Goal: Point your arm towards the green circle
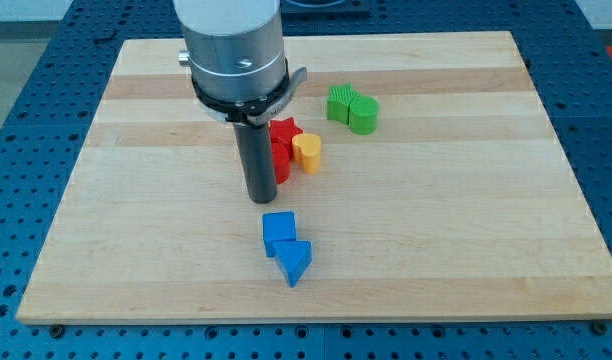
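While my tip (261, 198) rests bare, touching no block, just left of the red block (281, 150), the green circle (364, 115) lies up and right of that red block, beyond the yellow block (307, 151).

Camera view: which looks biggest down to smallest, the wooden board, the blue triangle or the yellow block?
1. Wooden board, by far.
2. Blue triangle.
3. Yellow block, though it sits farther from the camera, so this ranking is unsure.

Arm enters from the board's top edge, metal cylinder head pointing straight down. Dark rod upright under it; my tip (261, 198) rests near board centre, slightly toward the left edge.
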`<action>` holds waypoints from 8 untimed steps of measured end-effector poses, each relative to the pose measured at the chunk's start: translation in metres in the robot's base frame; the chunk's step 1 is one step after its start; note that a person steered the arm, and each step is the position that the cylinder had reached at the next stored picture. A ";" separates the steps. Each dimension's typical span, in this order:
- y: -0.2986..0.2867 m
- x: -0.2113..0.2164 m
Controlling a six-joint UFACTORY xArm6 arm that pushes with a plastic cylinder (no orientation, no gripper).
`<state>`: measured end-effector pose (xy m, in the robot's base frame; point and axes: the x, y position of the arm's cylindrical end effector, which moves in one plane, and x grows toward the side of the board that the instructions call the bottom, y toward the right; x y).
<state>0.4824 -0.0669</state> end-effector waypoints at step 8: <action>0.181 -0.027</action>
<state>0.4554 0.1144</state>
